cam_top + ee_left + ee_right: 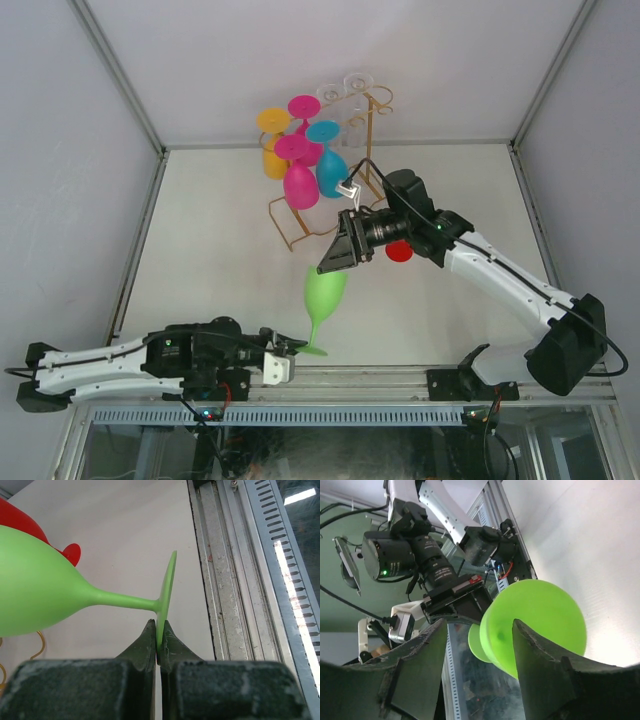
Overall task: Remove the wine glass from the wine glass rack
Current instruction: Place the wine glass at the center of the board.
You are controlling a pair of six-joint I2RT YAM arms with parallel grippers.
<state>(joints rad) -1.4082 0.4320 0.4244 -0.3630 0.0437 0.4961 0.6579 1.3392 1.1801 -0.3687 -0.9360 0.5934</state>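
Observation:
A lime-green wine glass (pixel 325 290) hangs tilted above the table's near middle, away from the gold wire wine glass rack (pixel 378 100) at the back. My left gripper (pixel 158 625) is shut on the edge of its round foot (pixel 169 587); its stem and bowl (pixel 30 595) reach off to the back, toward my right gripper. My right gripper (pixel 335 257) stands open at the bowl's rim. In the right wrist view the green glass (pixel 540 615) lies beside the right finger (pixel 540 660), with a wide gap to the left finger (pixel 420 650).
Pink (pixel 300 185), yellow (pixel 273 140) and blue (pixel 330 170) glasses and clear ones (pixel 345 90) hang from the rack. A red glass (pixel 399 250) lies on the table under my right arm. A metal rail (pixel 235 580) runs along the near table edge.

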